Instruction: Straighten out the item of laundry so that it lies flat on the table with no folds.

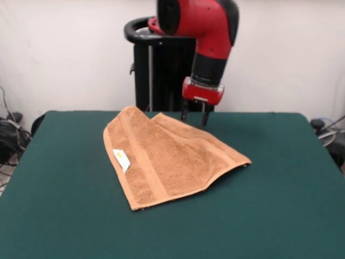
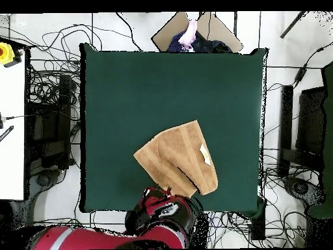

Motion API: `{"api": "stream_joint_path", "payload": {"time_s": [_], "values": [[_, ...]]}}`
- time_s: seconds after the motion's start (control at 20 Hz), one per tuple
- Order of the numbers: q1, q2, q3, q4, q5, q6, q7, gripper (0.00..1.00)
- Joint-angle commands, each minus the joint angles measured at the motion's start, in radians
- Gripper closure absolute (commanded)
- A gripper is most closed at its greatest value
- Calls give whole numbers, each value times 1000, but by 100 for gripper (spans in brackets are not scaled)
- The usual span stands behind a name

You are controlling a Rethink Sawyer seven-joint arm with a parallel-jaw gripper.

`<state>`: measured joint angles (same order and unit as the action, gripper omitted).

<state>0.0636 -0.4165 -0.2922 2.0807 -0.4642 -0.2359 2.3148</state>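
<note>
Green felt of the table (image 1: 64,216) fills the lower frame of the front view, bare across the whole bottom strip. Above that, slightly left of centre, lies the towel (image 1: 167,162), tan-orange terry, folded over itself into a rough wedge. Its lowest corner sits at lower centre-left; one point reaches out to the right of centre; the top edge runs up toward the upper middle of the frame. Woven band visible along the lower left edge. Small white tag (image 1: 122,159) rests on the left part of the cloth, near the fold line. A second layer overlaps on the upper right side, so the cloth is not flat.

At the towel's upper edge, the gripper (image 1: 194,116) hangs from the red and black arm (image 1: 207,48), which enters from the top centre. Two dark fingers (image 1: 184,114) point down, spread with a clear gap, nothing between them. Whether the tips touch the cloth cannot be told from this view.

Overhead view: towel (image 2: 177,159) sits in the lower middle of the table (image 2: 130,84), tag (image 2: 205,154) toward its right side. Arm (image 2: 156,218) covers the towel's bottom edge. At top centre, beyond the table edge, a cardboard box with pink and dark cloths on it.
</note>
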Motion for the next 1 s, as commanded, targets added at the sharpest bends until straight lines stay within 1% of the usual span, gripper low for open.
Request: {"api": "stream_joint_path", "payload": {"time_s": [0.05, 0.15, 0.25, 0.4, 0.85, 1.0], "values": [[-81, -174, 53, -55, 12, 180, 28, 0], [-131, -218, 105, -39, -12, 211, 9, 0], [-166, -238, 137, -37, -29, 229, -8, 0], [-186, -226, 146, -56, -46, 221, -11, 0], [-150, -27, 101, -147, -42, 78, 32, 0], [-124, 37, 80, -172, -22, 27, 49, 0]]}}
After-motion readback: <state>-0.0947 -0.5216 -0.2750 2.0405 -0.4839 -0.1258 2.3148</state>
